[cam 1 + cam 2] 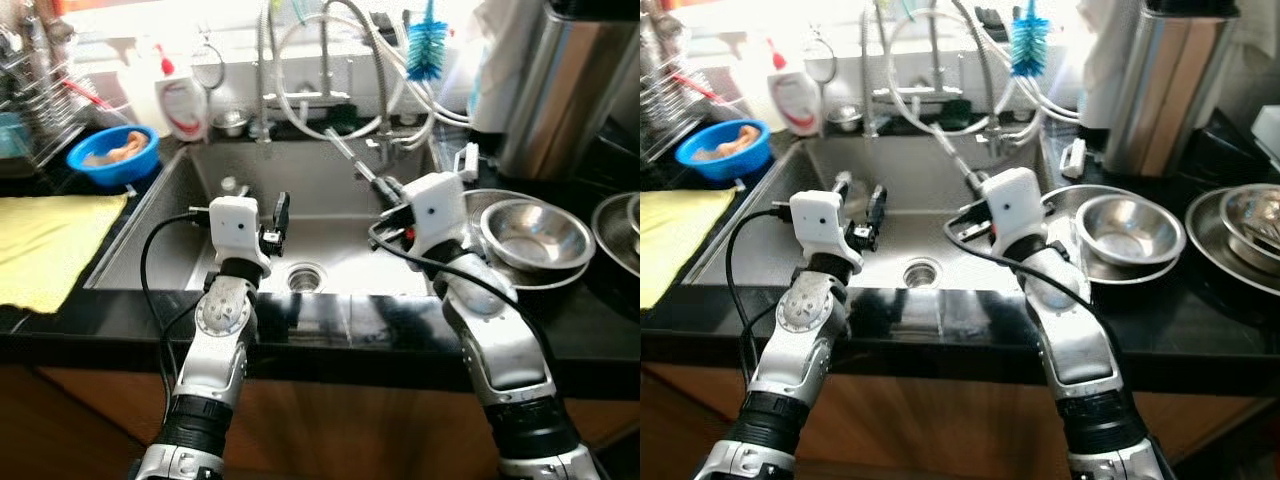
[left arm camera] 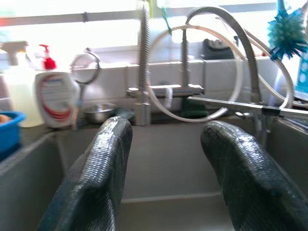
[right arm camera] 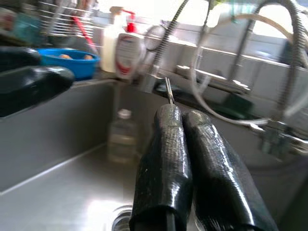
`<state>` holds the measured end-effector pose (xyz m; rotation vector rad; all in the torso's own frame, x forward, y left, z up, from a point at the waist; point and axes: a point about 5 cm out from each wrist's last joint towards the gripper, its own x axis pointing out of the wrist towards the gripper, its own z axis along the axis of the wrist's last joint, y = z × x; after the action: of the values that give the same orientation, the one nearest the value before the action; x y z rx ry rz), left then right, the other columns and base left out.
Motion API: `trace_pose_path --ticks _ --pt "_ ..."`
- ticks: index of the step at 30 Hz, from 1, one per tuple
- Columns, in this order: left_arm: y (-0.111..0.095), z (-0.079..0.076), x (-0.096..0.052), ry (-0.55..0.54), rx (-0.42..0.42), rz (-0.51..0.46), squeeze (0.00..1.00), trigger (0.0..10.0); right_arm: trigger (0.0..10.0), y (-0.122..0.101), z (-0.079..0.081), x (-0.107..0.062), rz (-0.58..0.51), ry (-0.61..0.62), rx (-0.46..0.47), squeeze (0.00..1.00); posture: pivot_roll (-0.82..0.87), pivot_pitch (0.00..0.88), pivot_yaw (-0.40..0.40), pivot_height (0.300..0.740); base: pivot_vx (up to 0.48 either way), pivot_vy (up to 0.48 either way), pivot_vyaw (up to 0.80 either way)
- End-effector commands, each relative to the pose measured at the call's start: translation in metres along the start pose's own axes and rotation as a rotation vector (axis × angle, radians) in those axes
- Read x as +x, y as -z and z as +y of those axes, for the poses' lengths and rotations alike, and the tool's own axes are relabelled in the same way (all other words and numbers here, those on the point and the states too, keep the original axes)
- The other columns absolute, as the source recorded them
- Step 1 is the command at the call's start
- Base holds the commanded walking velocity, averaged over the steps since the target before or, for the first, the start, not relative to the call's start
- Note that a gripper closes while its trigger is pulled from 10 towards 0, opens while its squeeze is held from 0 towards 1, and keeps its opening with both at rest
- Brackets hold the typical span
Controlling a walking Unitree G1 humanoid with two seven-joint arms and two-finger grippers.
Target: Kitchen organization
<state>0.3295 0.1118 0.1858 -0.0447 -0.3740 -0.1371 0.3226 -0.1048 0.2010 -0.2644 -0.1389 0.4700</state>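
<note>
1. A stainless steel kitchen sink [image 1: 330,180] is set into a black countertop [image 1: 330,320], seen from the robot's head.
2. The left gripper [image 1: 262,215] hovers over the sink's left half, to the left of the round drain [image 1: 305,275], its two black fingers spread with nothing between them.
3. The right gripper [image 3: 185,159] reaches over the sink's right half, its fingers pressed together on a thin metal rod [image 1: 350,158] that sticks out past the fingertips towards the taps.
4. A small clear plastic bottle [image 3: 121,134] stands in the basin near the back-left corner; it seems a likely thing to tidy.
5. The bottle looks light and thin-walled, probably wet and slippery, so a gentle pinch around its middle should suit.
6. On the counter's right edge sit nested shiny steel bowls [image 1: 535,235], stiff and smooth, best taken by the rim.
7. At the back-left corner are a round blue plastic bowl [image 1: 113,155] and a white soap bottle with a red pump [image 1: 182,105].
8. A yellow cloth [image 1: 50,245] lies flat on the left counter.
9. A blue bottle brush [image 1: 428,50] hangs above the taps.
</note>
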Motion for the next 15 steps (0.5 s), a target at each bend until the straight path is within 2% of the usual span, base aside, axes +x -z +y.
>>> trace_pose_path --ticks 1,5,7,8,12,15 --pt "-0.001 0.003 0.002 -0.012 -0.011 0.003 0.00 10.0 10.0 -0.007 0.001 0.000 0.008 -0.034 -0.012 0.00 -0.20 0.000 0.089 0.740 0.000 0.000 0.00" --pt "-0.001 0.002 0.003 -0.010 -0.013 0.006 0.00 10.0 10.0 -0.004 0.000 -0.001 0.040 -0.021 -0.006 0.00 -0.20 0.000 0.091 0.740 0.000 0.000 0.00" --pt "0.000 0.002 0.003 -0.005 -0.012 0.011 0.00 10.0 10.0 0.005 -0.003 0.000 0.131 0.014 0.022 0.00 -0.20 0.000 0.092 0.740 0.000 0.000 0.00" --pt "0.000 0.002 0.003 -0.005 -0.012 0.011 0.00 10.0 10.0 0.005 -0.003 0.000 0.131 0.014 0.022 0.00 -0.20 0.000 0.092 0.740 0.000 0.000 0.00" --pt "0.001 0.002 0.004 -0.002 -0.013 0.017 0.00 10.0 10.0 0.023 -0.006 -0.002 0.281 0.034 0.029 0.00 -0.19 0.000 0.092 0.740 0.000 0.000 0.00" --pt "0.001 0.002 0.004 0.000 -0.012 0.018 0.00 10.0 10.0 0.024 -0.004 -0.002 0.294 0.021 0.037 0.00 -0.19 0.000 0.091 0.740 0.000 0.000 0.00"
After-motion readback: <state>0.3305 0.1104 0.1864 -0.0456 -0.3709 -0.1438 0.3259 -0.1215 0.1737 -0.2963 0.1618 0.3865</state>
